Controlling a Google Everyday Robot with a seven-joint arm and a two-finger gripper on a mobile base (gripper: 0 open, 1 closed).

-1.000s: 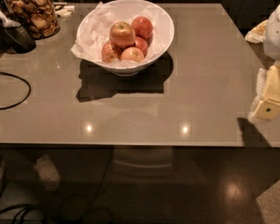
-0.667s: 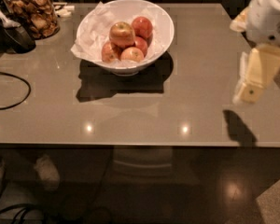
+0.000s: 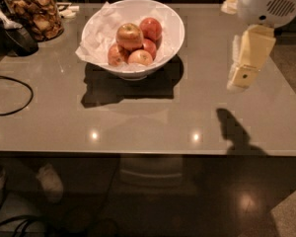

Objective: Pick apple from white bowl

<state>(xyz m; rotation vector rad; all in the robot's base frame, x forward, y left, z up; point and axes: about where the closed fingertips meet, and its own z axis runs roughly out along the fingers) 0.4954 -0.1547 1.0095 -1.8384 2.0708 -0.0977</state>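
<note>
The white bowl (image 3: 172,26) stands at the back middle of the grey table, lined with crumpled white paper. The golden-yellow apple (image 3: 129,36) with an orange-red blush lies on top of the pile in it, stem dimple up. Smaller red apples (image 3: 151,28) and pale pink-yellow apples (image 3: 140,58) lie around it. My gripper (image 3: 242,73) hangs from the white arm at the right side of the table, well to the right of the bowl and above the tabletop. It casts a shadow on the table's front right.
A glass jar of brown snacks (image 3: 34,14) stands at the back left, with a dark object (image 3: 17,36) beside it. A black cable (image 3: 12,95) loops over the table's left side. The table's front edge (image 3: 148,152) runs across the middle; dark floor lies below.
My arm and gripper have moved left, from the right edge of the view in over the table toward the bowl. The bowl and apples have not moved.
</note>
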